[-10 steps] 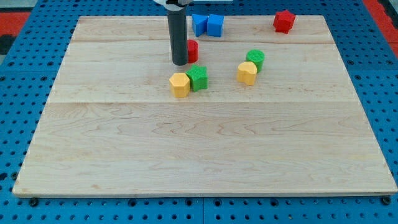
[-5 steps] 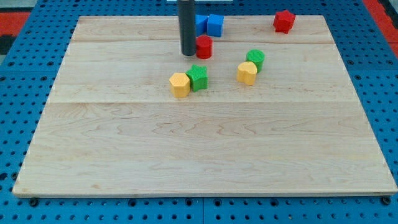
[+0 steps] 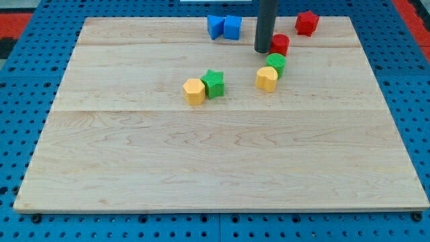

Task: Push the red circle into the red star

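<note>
The red circle [image 3: 280, 44] lies near the view's top right of the bench [image 3: 222, 161], touching the right side of the tip [image 3: 263, 50]. The arm has no gripper, only a dark rod, so nothing is spread or pinched. The red star [image 3: 307, 22] sits up and to the right of the circle, apart from it. Just below the circle is a green circle [image 3: 275, 63], beside a yellow block [image 3: 267, 78].
</note>
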Robot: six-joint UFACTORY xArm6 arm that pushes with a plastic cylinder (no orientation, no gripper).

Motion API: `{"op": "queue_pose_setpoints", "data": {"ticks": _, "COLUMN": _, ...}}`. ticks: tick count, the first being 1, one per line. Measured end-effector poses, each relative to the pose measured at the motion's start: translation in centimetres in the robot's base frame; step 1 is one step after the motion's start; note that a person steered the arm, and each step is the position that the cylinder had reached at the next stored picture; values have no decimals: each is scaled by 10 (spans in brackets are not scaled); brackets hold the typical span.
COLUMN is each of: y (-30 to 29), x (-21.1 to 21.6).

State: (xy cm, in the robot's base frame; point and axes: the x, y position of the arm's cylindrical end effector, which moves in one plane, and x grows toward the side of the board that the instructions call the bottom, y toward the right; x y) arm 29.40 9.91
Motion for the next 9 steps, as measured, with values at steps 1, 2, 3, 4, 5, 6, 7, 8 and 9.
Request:
{"op": "queue_pose_setpoints", "data": {"ticks": 1, "y": 26, "x": 3}}
{"op": "queue_pose_setpoints", "data": {"ticks": 2, "y": 50, "x": 3}}
{"op": "queue_pose_setpoints", "data": {"ticks": 3, "y": 68, "x": 3}}
{"op": "queue_pose_setpoints", "data": {"ticks": 4, "y": 78, "x": 2}}
{"op": "queue_pose_setpoints", "data": {"ticks": 5, "y": 88, "x": 4}}
{"op": "queue_pose_setpoints", "data": {"ticks": 6, "y": 100, "x": 4}}
{"op": "queue_pose_setpoints", "data": {"ticks": 7, "y": 115, "x": 10}}
{"op": "queue_pose_setpoints", "data": {"ticks": 8, "y": 123, "x": 8}}
{"op": "queue_pose_setpoints", "data": {"ticks": 9, "y": 123, "x": -12}}
